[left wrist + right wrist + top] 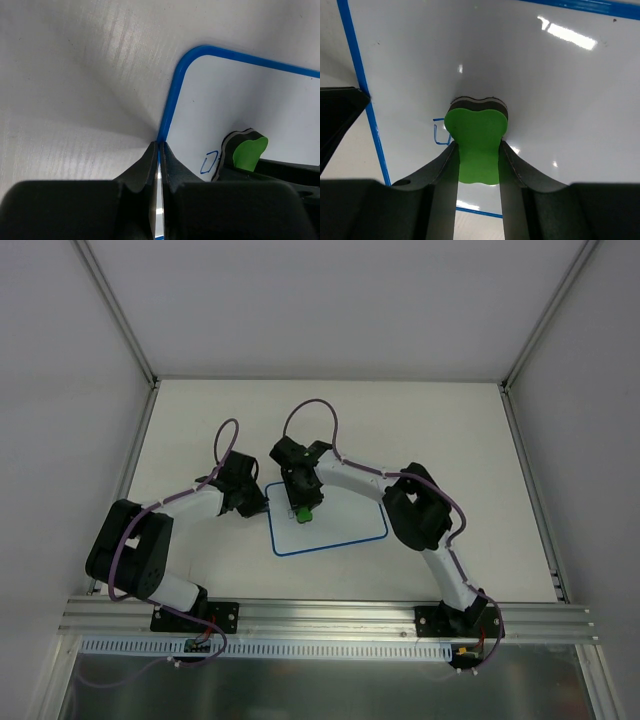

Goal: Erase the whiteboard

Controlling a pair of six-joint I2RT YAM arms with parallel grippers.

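The whiteboard (345, 532), white with a thin blue border, lies flat on the table. My left gripper (260, 504) is shut on its left edge; in the left wrist view the jaws (160, 146) pinch the blue border of the whiteboard (240, 90). My right gripper (304, 506) is shut on the green eraser (306, 513) and presses it onto the board left of its middle. In the right wrist view the gripper (477, 146) holds the eraser (476, 132) on the whiteboard (545, 75), beside a small blue mark (439, 133). The mark (209, 163) and the eraser (249, 152) also show in the left wrist view.
The white table (430, 430) is walled on three sides, with metal posts at the back corners. An aluminium rail (320, 615) with both arm bases runs along the near edge. My left gripper's finger (340, 112) shows at the left of the right wrist view.
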